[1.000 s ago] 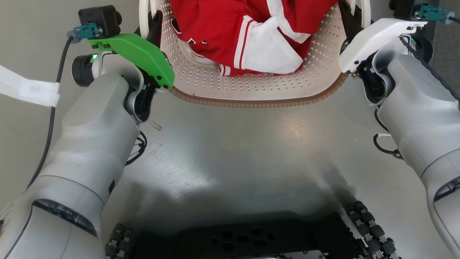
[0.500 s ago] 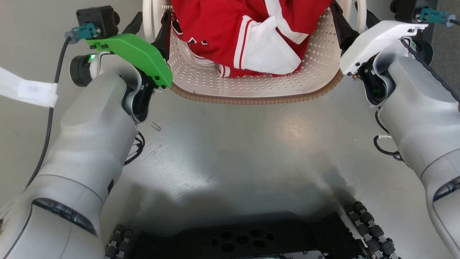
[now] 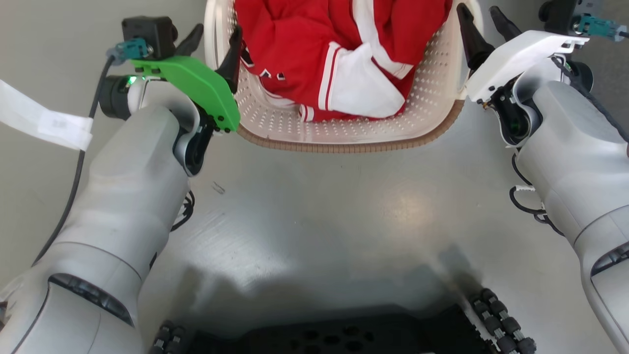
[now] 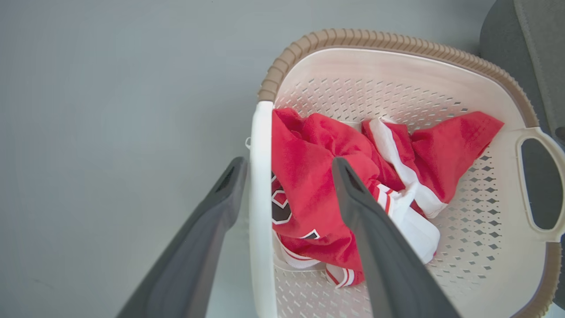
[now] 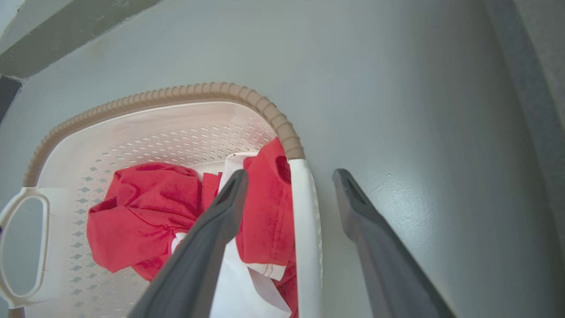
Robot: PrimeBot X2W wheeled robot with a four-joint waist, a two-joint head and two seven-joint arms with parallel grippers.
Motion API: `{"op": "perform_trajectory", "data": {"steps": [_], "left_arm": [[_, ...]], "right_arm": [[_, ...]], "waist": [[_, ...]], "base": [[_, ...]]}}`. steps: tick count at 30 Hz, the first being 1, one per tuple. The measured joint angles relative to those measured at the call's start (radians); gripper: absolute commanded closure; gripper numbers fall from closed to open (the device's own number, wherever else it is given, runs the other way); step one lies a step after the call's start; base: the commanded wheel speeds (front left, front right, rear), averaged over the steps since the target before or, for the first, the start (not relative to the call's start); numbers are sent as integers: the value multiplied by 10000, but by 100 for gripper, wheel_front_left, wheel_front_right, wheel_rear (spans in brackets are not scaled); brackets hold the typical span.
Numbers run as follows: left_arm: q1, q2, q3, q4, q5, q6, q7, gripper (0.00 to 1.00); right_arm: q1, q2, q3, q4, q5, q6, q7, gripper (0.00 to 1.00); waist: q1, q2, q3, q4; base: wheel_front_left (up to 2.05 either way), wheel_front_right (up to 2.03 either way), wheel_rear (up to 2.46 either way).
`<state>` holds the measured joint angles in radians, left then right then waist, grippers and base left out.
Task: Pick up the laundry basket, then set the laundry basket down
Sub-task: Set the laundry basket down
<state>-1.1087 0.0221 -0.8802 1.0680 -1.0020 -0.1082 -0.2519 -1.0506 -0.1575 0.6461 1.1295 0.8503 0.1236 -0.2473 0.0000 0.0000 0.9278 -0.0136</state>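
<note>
The laundry basket (image 3: 344, 143) stands on the grey floor (image 3: 344, 211), in front of the robot's dark base (image 3: 344, 339). A red and white garment (image 3: 304, 44) lies inside it. The left pincer (image 3: 219, 29) is wide open, with one finger inside the basket and one outside. The white side handle (image 4: 260, 198) is between them, not clamped. The right pincer (image 3: 475, 14) is open in the same way around the opposite handle (image 5: 304, 229).
</note>
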Motion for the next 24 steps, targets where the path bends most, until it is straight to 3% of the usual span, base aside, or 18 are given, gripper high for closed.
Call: {"op": "perform_trajectory", "data": {"steps": [12,24], "left_arm": [[799,280,497,-222,489,-17,0,0],[1653,763,1659,-1350,1174,-65,0,0]], "right_arm": [[816,-157,-573,-895,-222,0,-2,0],[1882,-194,-1026,-1835,-840,0,-17,0]], "waist": [[-1,0,-1237,-23],[-1,0,-2727,-64]], "base": [[0,0,0],[0,0,0]]}}
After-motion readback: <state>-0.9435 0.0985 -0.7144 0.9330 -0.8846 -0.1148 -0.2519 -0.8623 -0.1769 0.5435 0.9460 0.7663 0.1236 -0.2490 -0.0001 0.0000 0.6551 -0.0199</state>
